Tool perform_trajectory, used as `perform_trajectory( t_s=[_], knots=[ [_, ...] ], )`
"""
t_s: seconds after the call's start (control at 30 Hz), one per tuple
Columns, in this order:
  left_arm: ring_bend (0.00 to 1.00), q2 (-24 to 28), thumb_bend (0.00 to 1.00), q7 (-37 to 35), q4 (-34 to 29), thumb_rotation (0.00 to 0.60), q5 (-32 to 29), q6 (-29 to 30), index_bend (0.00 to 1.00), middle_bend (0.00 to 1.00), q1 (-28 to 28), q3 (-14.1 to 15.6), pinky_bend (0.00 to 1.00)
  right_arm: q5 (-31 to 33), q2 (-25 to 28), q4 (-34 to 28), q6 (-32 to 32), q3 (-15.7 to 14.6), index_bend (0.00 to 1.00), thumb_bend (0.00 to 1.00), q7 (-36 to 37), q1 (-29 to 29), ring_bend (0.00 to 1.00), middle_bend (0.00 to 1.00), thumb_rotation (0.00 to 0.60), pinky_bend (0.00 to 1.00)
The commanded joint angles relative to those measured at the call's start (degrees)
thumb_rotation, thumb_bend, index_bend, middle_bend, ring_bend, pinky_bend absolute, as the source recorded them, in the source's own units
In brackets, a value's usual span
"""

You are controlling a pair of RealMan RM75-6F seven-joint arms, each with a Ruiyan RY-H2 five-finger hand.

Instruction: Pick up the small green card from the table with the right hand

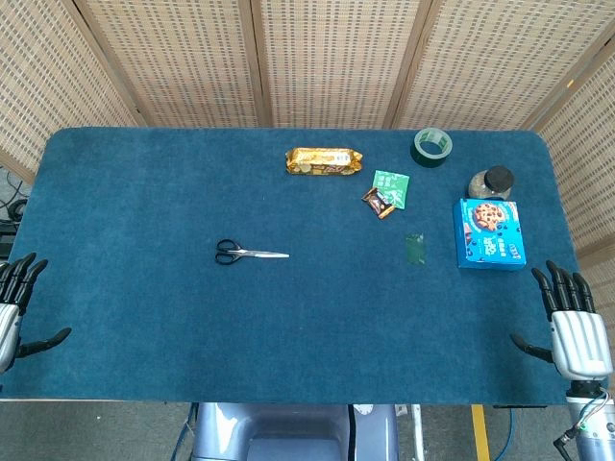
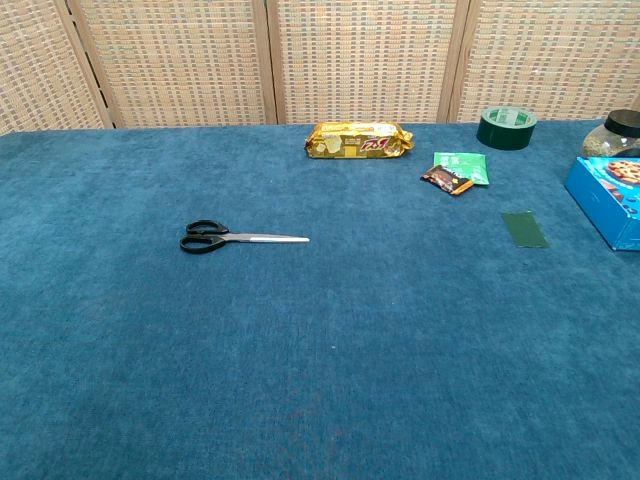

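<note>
- On the blue table (image 1: pixel 144 317), right of centre, the card (image 1: pixel 415 248) lies flat and alone, a small dark green rectangle with bare cloth on every side.
- Just right of it sits the blue box (image 1: pixel 489 233); that neighbour probably limits how the right hand can come in from that side.
- Further back lie a green packet (image 1: pixel 392 186) with a brown wrapper (image 1: pixel 378 203) overlapping its near corner, a tape roll (image 1: pixel 432 146), a jar (image 1: pixel 491 181) and a yellow snack pack (image 1: pixel 325 161).
- Scissors (image 1: pixel 248 254) lie closed, well apart to the left, out of the way of the reach.
- The right hand (image 1: pixel 575 328) hovers above the near right edge of the table, released, fingers spread and holding nothing; it is well apart from the card.
- The left hand (image 1: pixel 14 309) hovers above the near left edge, likewise released and empty, only partly in the head view.
- Neither hand shows in the chest view, which suits arms parked low at the sides.
- Judged from this, the pick has not begun: the reach comes first.
- A card this thin, flat on cloth, will likely need fingertips to catch an edge rather than a plain squeeze from above.
</note>
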Motion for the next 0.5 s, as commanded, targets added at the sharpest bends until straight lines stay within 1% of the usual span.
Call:
perform_trajectory(
  t_s=[0.03, 0.13, 0.23, 0.33, 0.47, 0.5],
  knots=[
    [0.00, 0.15, 0.00, -0.40, 0.15, 0.600, 0.24, 0.16, 0.00, 0.00, 0.11, 0.08, 0.00, -0.49, -0.20, 0.04, 0.16, 0.24, 0.00, 0.00, -0.05, -0.15, 0.00, 0.00, 0.600, 0.00],
    [0.00, 0.15, 0.00, -0.86, 0.38, 0.600, 0.30, 0.33, 0.00, 0.00, 0.19, 0.00, 0.00, -1.12, -0.72, 0.54, -0.73, 0.60, 0.00, 0.00, 0.30, 0.40, 0.00, 0.00, 0.600, 0.00],
    [0.00, 0.01, 0.00, -1.21, 0.71, 0.600, 0.34, 0.20, 0.00, 0.00, 0.05, -0.14, 0.00, -1.56, -1.54, 1.44, -2.90, 1.41, 0.03, 0.00, 1.09, 2.09, 0.00, 0.00, 0.600, 0.00],
    [0.00, -0.26, 0.00, -1.29, 1.15, 0.600, 0.55, -0.13, 0.00, 0.00, -0.25, -0.19, 0.00, -2.04, -2.35, 2.91, -6.07, 2.30, 0.08, 0.00, 0.82, 4.63, 0.00, 0.00, 0.600, 0.00],
    [0.00, -0.65, 0.00, -1.07, 1.56, 0.600, 0.72, -0.60, 0.00, 0.00, -0.63, -0.24, 0.00, -2.28, -4.19, 5.66, -11.08, 4.34, 0.14, 0.02, -0.83, 9.30, 0.00, 0.00, 0.600, 0.00],
    [0.00, -0.74, 0.00, -0.97, 1.59, 0.600, 0.73, -0.74, 0.00, 0.00, -0.74, -0.26, 0.00, -2.29, -4.94, 6.52, -13.21, 5.03, 0.15, 0.03, -1.30, 11.17, 0.00, 0.00, 0.600, 0.00]
  ],
)
